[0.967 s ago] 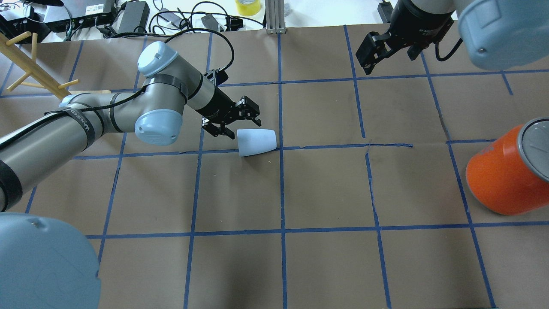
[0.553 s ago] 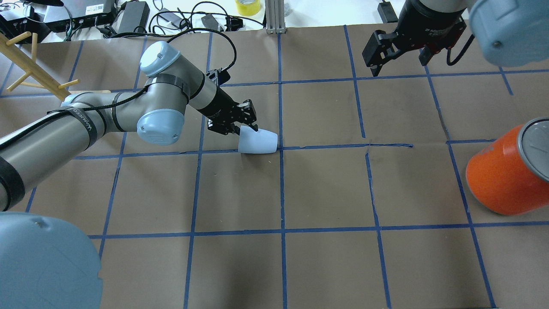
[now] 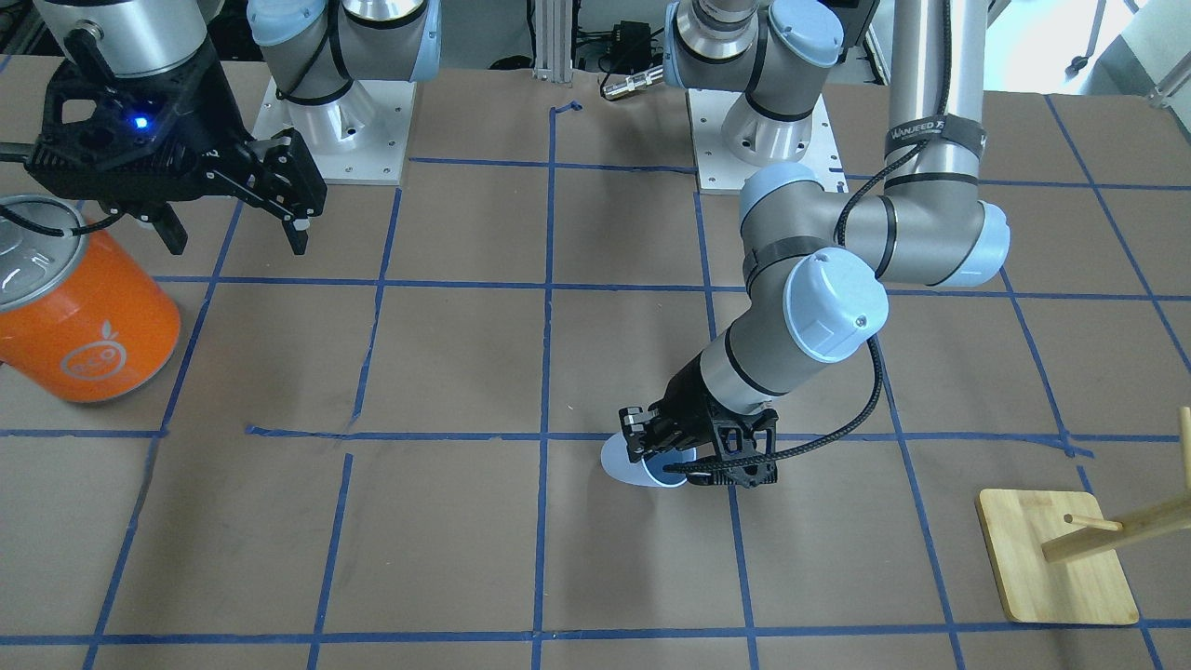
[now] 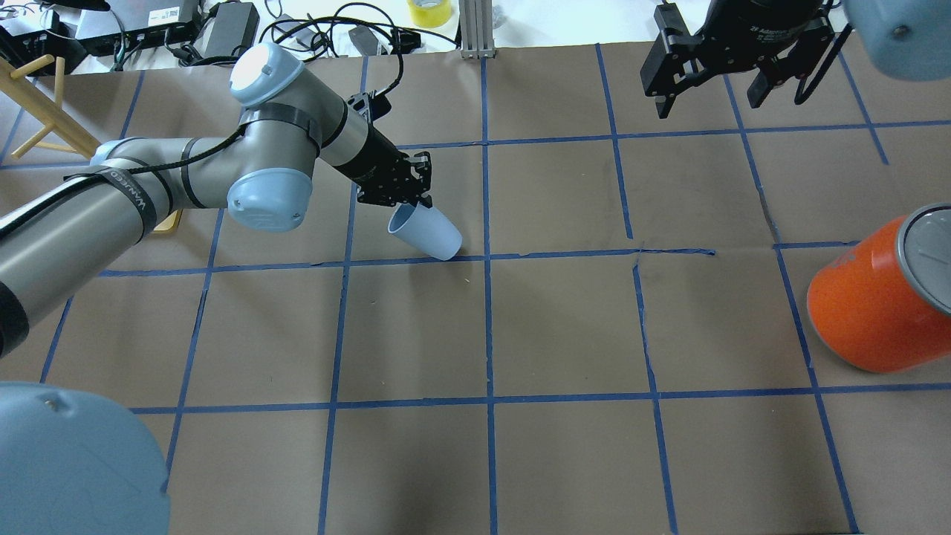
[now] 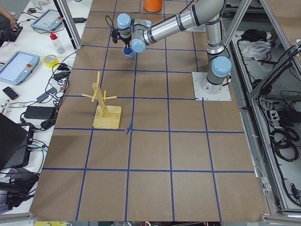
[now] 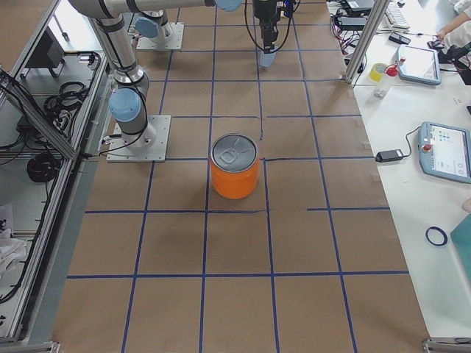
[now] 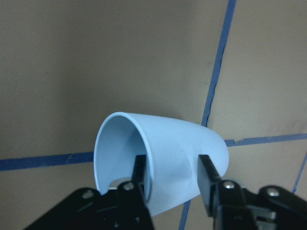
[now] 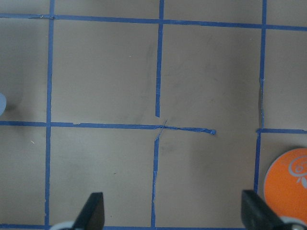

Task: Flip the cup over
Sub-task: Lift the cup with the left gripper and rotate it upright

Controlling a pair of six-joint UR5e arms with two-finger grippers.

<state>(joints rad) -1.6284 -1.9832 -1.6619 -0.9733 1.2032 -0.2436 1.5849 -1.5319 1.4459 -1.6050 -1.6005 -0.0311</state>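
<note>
Overhead: the cup (image 4: 427,230), lying flat a second ago with its mouth at 9 o'clock, now tilts up, mouth toward 10 o'clock and base low by the tape line. The left gripper (image 4: 414,200) has closed on its rim, so the flip is under way. The right gripper (image 4: 709,104) has drawn back toward 3 o'clock, fingers wide and empty.

Front-facing: the cup sits mid-table (image 3: 447,540), at 9 o'clock of the left gripper.

Left wrist: one finger is inside the wall and one outside, pinching it.

Right wrist: wide fingers, with the orange can (image 8: 292,177) at 4 o'clock.
</note>
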